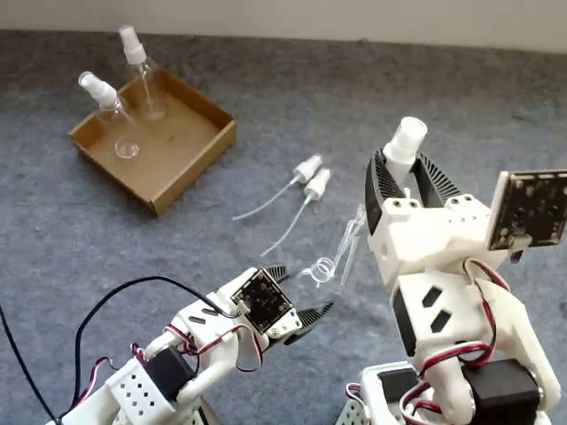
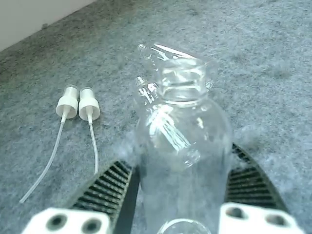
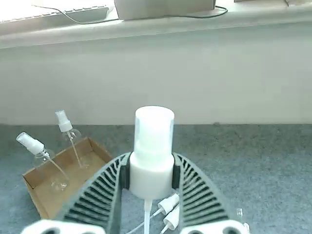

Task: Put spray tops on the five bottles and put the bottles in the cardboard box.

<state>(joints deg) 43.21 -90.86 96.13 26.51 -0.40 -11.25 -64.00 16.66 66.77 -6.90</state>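
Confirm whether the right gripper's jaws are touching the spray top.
Touching. Right wrist view: jaws of the right gripper press both sides of the spray top.

Two capped spray bottles (image 1: 149,81) stand upright in the cardboard box (image 1: 193,170) at the far left of a grey carpet (image 1: 443,80). The right gripper (image 1: 406,164) is raised and clamped on a white spray top (image 1: 407,142), nozzle end up. The left gripper (image 1: 297,294) sits low, its jaws around an uncapped clear bottle (image 1: 323,268) whose neck shows just past the tips. A second clear bottle (image 1: 353,235) lies just beside it. Two loose spray tops (image 1: 312,175) lie side by side between box and arms, their tubes trailing toward the left arm.
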